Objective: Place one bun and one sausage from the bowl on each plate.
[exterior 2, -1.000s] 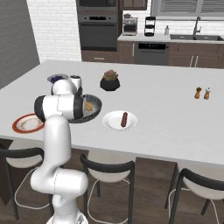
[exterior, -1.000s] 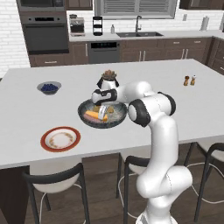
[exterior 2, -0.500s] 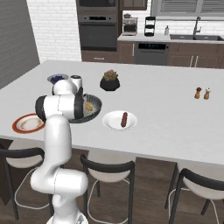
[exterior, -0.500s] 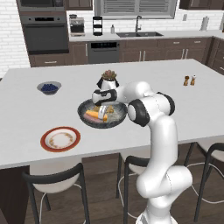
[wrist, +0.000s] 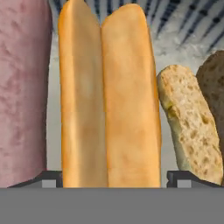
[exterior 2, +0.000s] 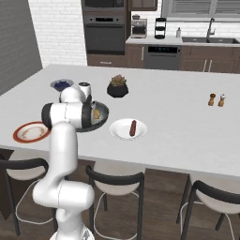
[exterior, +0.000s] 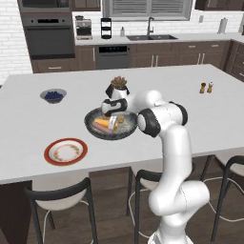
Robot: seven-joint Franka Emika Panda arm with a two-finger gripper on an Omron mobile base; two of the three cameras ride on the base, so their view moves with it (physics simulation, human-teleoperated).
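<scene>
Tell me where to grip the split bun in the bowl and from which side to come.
Grip the bun across its narrow width, one finger on each long side, near mid-length. Come straight down from above: it lies flat in the bowl, with the sausage close on one side and a bread piece on the other. The gripper already straddles it, jaws not closed on it.

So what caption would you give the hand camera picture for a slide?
Gripper down in the bowl, its fingertips either side of a golden split bun.
</scene>
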